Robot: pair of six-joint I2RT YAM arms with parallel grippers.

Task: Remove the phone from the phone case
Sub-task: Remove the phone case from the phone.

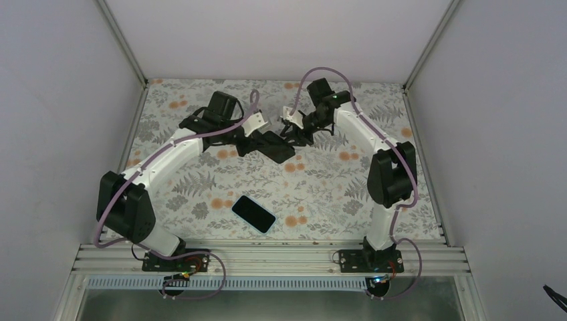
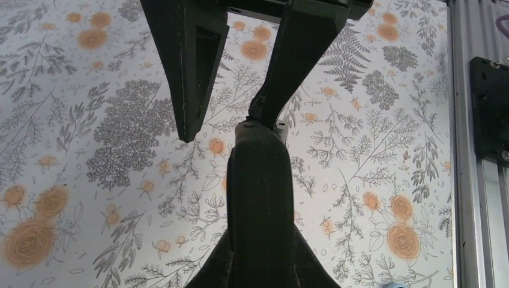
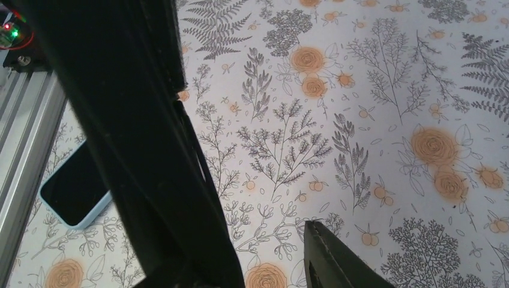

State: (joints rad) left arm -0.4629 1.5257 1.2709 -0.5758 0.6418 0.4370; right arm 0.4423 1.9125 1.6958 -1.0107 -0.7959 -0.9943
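Observation:
The phone (image 1: 253, 214), black screen up with a pale blue edge, lies flat on the floral table near the front; it also shows in the right wrist view (image 3: 75, 192). The empty black phone case (image 1: 277, 148) hangs above the table's far middle. My left gripper (image 1: 264, 142) is shut on one end of it; in the left wrist view the case (image 2: 261, 192) runs edge-on out from my left gripper (image 2: 261, 273). My right gripper (image 1: 294, 132) is open at the case's other end, one finger (image 2: 294, 72) touching its tip. The case (image 3: 120, 120) fills the left of the right wrist view beside my right gripper (image 3: 270, 261).
The aluminium rail (image 1: 267, 257) with both arm bases runs along the table's near edge. White walls and metal posts (image 1: 124, 47) enclose the table on three sides. The floral table surface (image 1: 321, 194) spreads round the phone.

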